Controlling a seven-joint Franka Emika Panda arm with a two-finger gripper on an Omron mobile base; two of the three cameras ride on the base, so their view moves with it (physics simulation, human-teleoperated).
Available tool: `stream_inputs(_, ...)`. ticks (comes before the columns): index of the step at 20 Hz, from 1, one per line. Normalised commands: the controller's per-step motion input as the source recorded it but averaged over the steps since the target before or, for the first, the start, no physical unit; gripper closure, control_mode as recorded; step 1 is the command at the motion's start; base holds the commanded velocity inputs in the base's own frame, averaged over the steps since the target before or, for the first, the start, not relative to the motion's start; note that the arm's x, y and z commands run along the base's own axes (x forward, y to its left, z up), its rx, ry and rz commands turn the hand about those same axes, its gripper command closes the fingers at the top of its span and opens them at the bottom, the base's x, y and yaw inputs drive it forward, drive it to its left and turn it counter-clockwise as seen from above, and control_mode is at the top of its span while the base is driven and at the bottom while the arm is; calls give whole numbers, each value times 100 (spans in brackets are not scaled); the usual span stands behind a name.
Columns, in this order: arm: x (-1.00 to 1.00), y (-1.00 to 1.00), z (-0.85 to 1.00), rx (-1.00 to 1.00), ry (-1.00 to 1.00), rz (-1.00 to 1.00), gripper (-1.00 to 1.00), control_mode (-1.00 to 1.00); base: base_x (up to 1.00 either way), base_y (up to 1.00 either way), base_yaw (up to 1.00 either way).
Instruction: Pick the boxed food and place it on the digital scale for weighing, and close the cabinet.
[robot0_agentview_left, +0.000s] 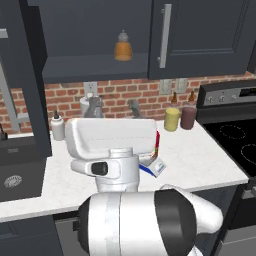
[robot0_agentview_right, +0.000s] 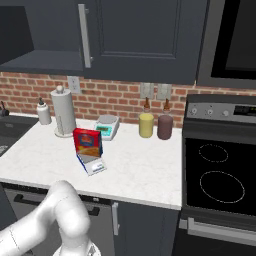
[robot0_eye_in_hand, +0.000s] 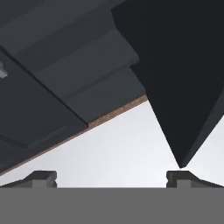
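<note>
1. The boxed food (robot0_agentview_right: 87, 141) already stands on the digital scale (robot0_agentview_right: 92, 164) on the white counter (robot0_agentview_right: 145, 167), so by my reading the weighing half of the task is done.
2. The cabinet (robot0_agentview_left: 95, 35) is not yet closed: its left door (robot0_agentview_left: 31, 80) swings out toward the robot, and an amber bottle (robot0_agentview_left: 123, 47) sits on the exposed shelf. Closing that door is what remains.
3. The gripper (robot0_eye_in_hand: 111, 177) has its jaws spread wide with nothing between them. In the hand view a dark cabinet door edge (robot0_eye_in_hand: 183, 87) hangs just above the right fingertip (robot0_eye_in_hand: 179, 176), and panelled cabinet fronts lie ahead and to the left.
4. The box is well apart from the gripper, down on the counter, beside the paper towel roll (robot0_agentview_right: 62, 112) and in front of the white scale (robot0_agentview_right: 106, 126).
5. The box stands upright with its long axis vertical. Its printed red face looks toward the front of the counter, turned slightly left in the right base view.
</note>
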Motion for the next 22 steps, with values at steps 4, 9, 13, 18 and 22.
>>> stream_inputs(4,3,94,-100,17,-17,0,-100,-100,0,0,0)
stream_inputs(9,-5,75,-100,19,-25,-1,-100,-100,0,0,0)
stream_inputs(13,-93,27,-84,29,-46,-12,-100,-100,0,0,0)
stream_inputs(18,-69,65,-98,23,-29,-12,-100,-100,0,0,0)
stream_inputs(22,-9,98,-97,3,-4,-6,-100,-100,0,0,0)
